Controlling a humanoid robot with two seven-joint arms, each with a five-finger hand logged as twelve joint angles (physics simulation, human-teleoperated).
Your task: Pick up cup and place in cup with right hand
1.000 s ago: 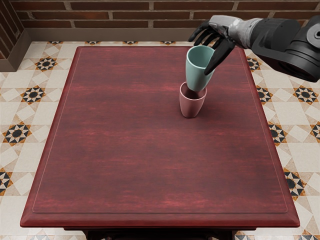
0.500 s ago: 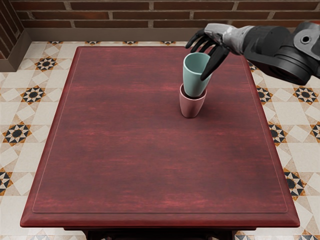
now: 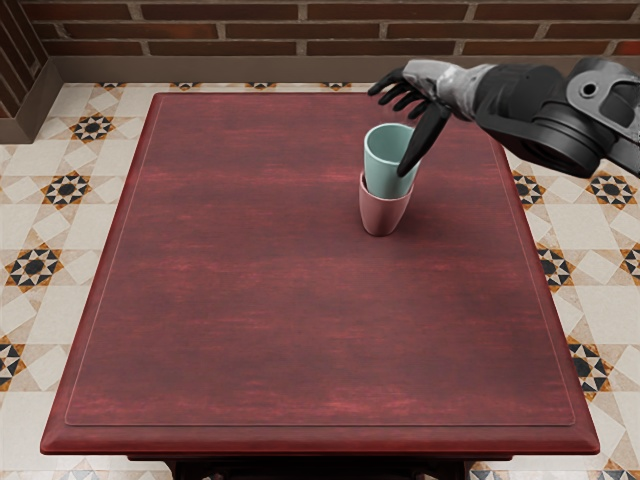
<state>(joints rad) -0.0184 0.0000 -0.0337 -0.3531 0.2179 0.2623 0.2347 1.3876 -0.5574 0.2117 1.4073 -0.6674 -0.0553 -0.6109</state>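
Note:
My right hand [image 3: 388,130] is above and behind the cups, its fingers spread and raised off the teal cup's rim. Its thumb reaches down across the right side of the teal cup [image 3: 383,175] as seen from here; whether it touches is unclear. The teal cup stands nearly upright with its lower part inside the pink cup [image 3: 383,215]. On the table, the pink cup is upright, and its front wall hides the teal cup's base.
The dark red table [image 3: 300,300] extends to the left of the cups and in front of them. A brick wall [image 3: 260,30] rises behind it, and the right forearm [image 3: 545,115] crosses the table's back right corner.
The teal cup has sunk down into the pink cup. My right hand's fingers have opened and come away from its rim, while the pink cup has kept its place.

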